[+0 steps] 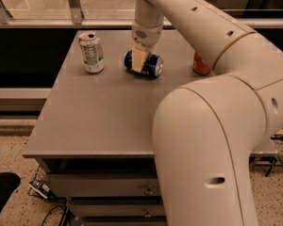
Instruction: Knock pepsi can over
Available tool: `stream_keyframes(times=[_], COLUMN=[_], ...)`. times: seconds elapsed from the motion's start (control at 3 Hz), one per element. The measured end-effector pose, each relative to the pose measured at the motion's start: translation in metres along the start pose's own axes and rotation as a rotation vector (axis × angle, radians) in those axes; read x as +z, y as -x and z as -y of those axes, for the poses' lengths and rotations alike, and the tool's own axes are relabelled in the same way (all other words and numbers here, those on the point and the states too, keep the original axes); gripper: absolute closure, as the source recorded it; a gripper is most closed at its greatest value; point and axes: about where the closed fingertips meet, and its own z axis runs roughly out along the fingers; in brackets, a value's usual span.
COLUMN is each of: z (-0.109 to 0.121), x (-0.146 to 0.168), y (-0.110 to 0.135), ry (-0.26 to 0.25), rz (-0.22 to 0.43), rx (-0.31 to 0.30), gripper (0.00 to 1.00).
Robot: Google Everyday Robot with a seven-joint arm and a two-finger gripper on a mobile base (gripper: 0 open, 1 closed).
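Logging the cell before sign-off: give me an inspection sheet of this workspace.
Surface: grey table, flat top.
Job's things: pepsi can lying on its side, far middle.
Clutter: white and green can upright, far left; orange-red can partly hidden behind the arm.
Grippers: gripper down at the pepsi can.
Cables: black cables on the floor, under the table.
Surroundings: drawers below; speckled floor.

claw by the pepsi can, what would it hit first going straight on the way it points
Likely the pepsi can, lying on its side on the table directly under the claw; depth unclear.
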Motion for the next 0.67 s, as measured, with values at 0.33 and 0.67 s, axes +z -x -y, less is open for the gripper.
stream_keyframes(times=[0.33,0.67], z=[0.0013,0.0022], x=[0.0037,0.0069], y=[0.0026,0.0046], ry=[-0.003,-0.004], rz=[0.005,0.009], rx=[-0.001,-0.002], gripper=[0.17,0.0])
